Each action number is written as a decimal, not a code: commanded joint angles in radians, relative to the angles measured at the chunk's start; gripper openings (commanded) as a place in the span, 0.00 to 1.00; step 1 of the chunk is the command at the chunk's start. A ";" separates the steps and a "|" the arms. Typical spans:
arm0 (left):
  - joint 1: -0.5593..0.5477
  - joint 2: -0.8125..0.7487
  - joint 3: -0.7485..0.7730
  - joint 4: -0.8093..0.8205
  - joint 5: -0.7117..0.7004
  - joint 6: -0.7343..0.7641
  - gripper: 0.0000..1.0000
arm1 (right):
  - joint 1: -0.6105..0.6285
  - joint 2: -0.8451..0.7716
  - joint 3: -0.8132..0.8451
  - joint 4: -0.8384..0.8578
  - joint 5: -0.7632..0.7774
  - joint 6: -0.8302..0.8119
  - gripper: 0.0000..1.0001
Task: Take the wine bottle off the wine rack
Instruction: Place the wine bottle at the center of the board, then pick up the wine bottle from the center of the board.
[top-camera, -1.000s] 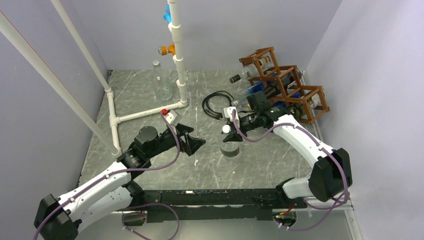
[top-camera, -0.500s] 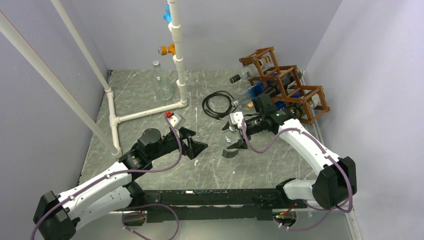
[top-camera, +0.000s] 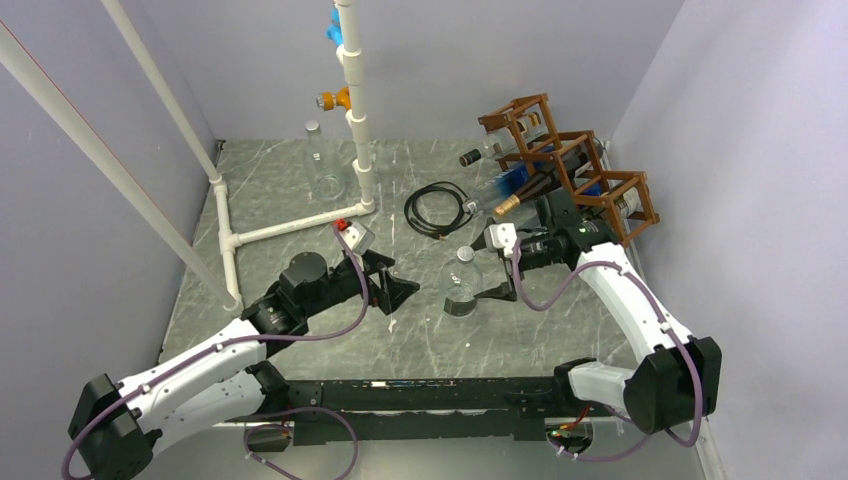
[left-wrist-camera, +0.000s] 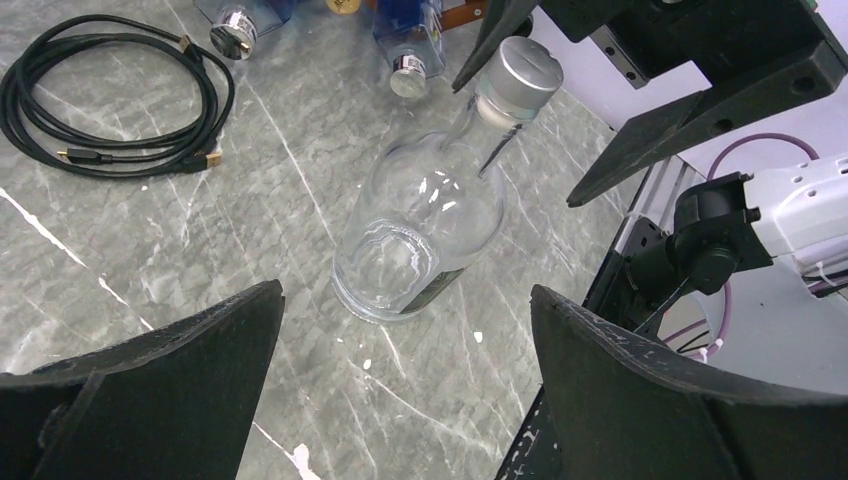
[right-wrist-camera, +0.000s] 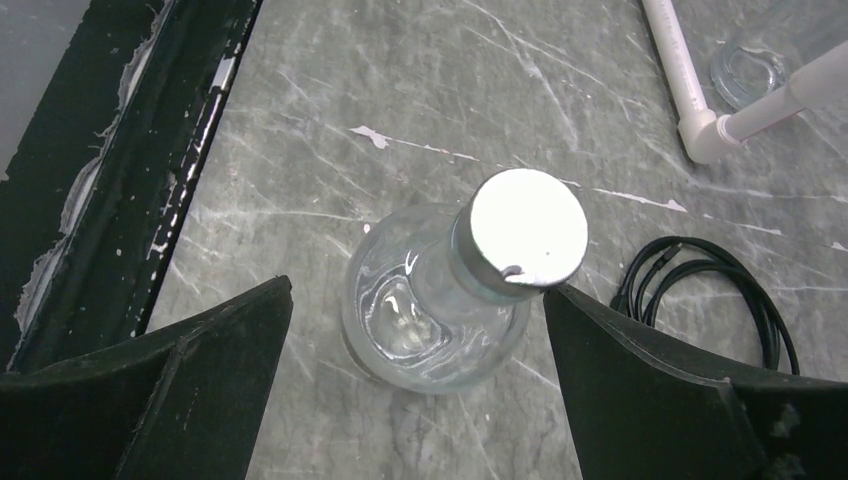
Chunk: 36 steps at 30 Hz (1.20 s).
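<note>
The right fingers (right-wrist-camera: 150, 390) are spread wide, one on each side of the wine bottle (right-wrist-camera: 430, 320), with clear space between them and its glass body. The bottle's silver cap (right-wrist-camera: 528, 232) lines up with the edge of one finger in the right wrist view, and whether they touch there cannot be told. The left fingers (left-wrist-camera: 150, 380) are also wide apart and hold nothing. They point at the same bottle from the other side, well short of it.

The wine bottle (top-camera: 460, 285) is clear and looks empty. It stands upright on the grey marbled surface (top-camera: 300, 200), near the middle and toward the right. It is off the wine rack (top-camera: 590, 190) and apart from it. The rack sits at the far right of the surface, and other bottles (top-camera: 505, 185) lie in its cells with their necks poking out toward the middle.

A coiled black cable (top-camera: 437, 208) lies on the surface between the rack and a white pipe frame (top-camera: 355, 100). Another clear bottle (top-camera: 322, 165) stands just beside the frame's upright post on the far left.
</note>
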 joint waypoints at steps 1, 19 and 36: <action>-0.006 -0.011 0.039 0.053 -0.020 0.028 0.99 | -0.036 -0.044 -0.018 -0.092 -0.072 -0.140 1.00; -0.006 0.016 0.014 0.191 0.092 0.055 0.99 | -0.136 -0.089 -0.048 -0.098 -0.093 -0.163 1.00; -0.090 0.277 0.041 0.437 0.141 0.474 0.99 | -0.139 -0.083 -0.061 -0.066 -0.076 -0.136 1.00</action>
